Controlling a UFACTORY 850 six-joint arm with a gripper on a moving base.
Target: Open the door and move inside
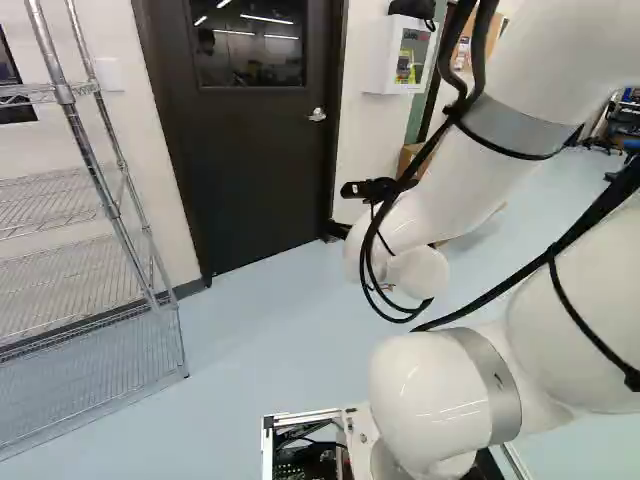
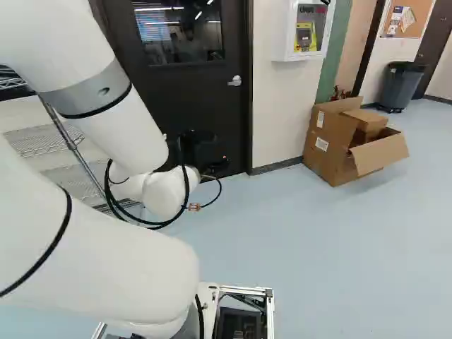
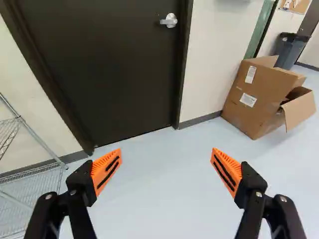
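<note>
The black door with a glass window stands closed in its dark frame, at the far side of the scene. Its silver lever handle sits near the door's right edge, apart from the black hand. In the wrist view, the hand has its two orange-padded fingers spread wide and holds nothing. To the right of the door, a white wall cabinet with a clear front contains a yellow-and-grey device. Farther right, a large brown cardboard box rests on the pale blue floor, flaps open, a smaller brown carton in its opening. Beyond it stands a grey bin, contents hidden. Left of the door is a silver wire shelving unit.
</note>
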